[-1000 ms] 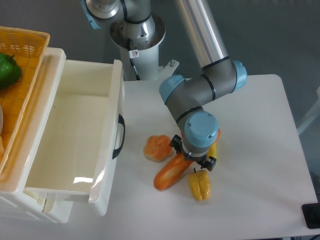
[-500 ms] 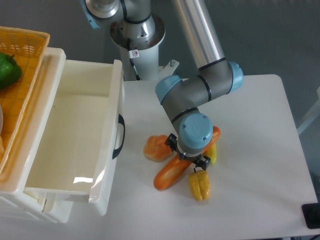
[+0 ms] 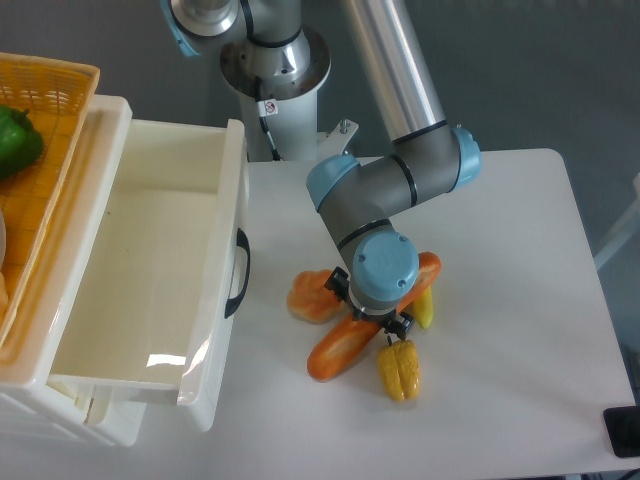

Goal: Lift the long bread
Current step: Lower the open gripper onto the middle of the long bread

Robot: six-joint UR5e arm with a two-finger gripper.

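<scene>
Long bread [image 3: 345, 345]: lay slantwise on the white table [image 3: 500, 250], its lower left end bare and glossy, its upper right end showing orange past the wrist; the middle was hidden under the arm.
Gripper [image 3: 369, 322]: sat directly over the middle of the long bread, its blue wrist cap blocking the view; only small dark finger parts showed at either side of the loaf, and I could not tell how wide it stood or whether it gripped.
Bun [image 3: 311, 296]: rested just left of the long bread, beside the gripper.
Yellow pepper [image 3: 399, 369]: lay just below the gripper, near the bread's right side.
Drawer [image 3: 150, 270]: stood pulled open at the left, white inside.
Basket [image 3: 40, 110]: sat at the far left with a green pepper [image 3: 18, 140] in it.
</scene>
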